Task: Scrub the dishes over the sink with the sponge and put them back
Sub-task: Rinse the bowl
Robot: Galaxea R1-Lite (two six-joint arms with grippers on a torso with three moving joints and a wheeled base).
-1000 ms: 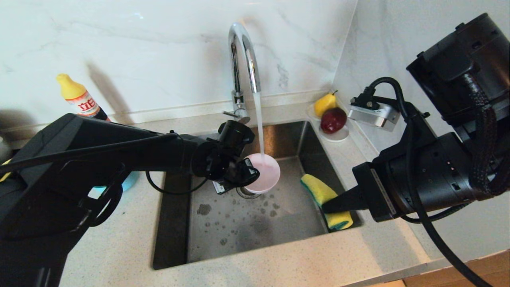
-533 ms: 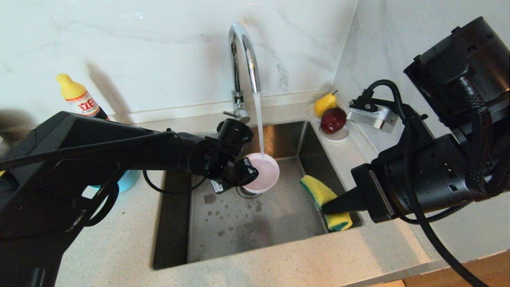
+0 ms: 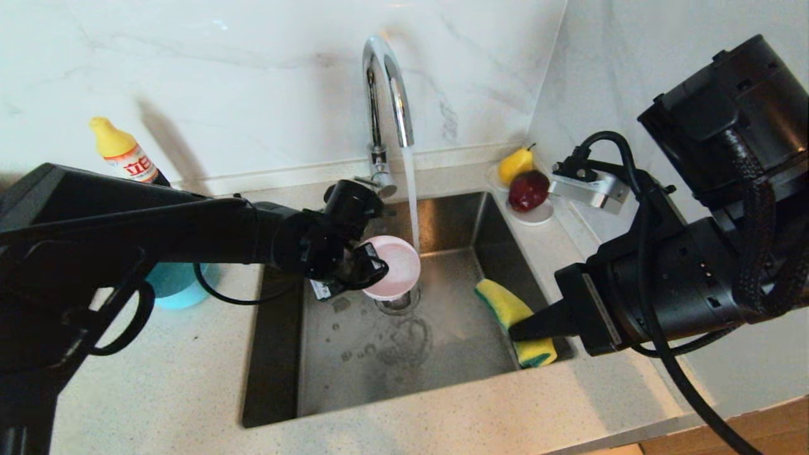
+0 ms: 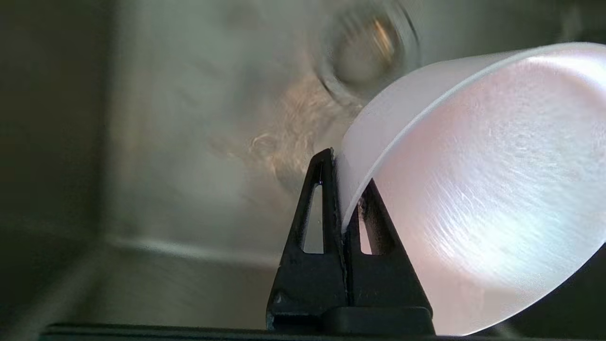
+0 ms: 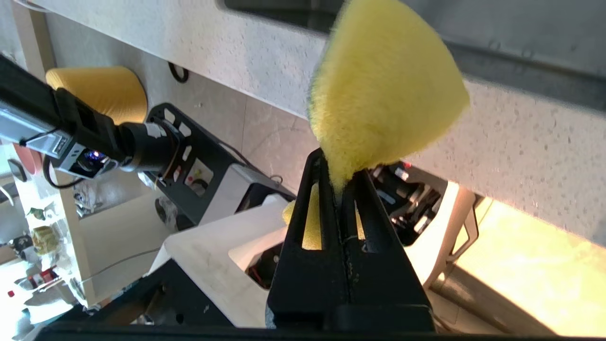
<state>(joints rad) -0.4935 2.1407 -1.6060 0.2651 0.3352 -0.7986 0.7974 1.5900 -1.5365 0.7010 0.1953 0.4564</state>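
**Left gripper holds the pink bowl beside the tap stream**

Left gripper (image 3: 370,268) is clamped on the near rim of the pink bowl (image 3: 395,265), one finger inside and one outside the wall, as the left wrist view shows. The bowl hangs tilted over the drain (image 3: 399,302), just left of the running water from the tap (image 3: 387,95), inside the sink (image 3: 404,354). A blue bowl (image 3: 177,284) sits on the counter (image 3: 177,392) behind the left arm. Further right, the right gripper (image 3: 524,328) is pinched shut on the middle of the sponge (image 3: 505,303), which hangs at the sink's right wall.

The step looks like rinsing done or paused, scrubbing to come. Next the sponge and bowl must meet over the basin, so the right arm would carry the sponge leftward while the bowl's open face turns towards it.

Open room lies over the basin's middle and front. The tap crowds the back, and the right wall sits close beside the sponge.
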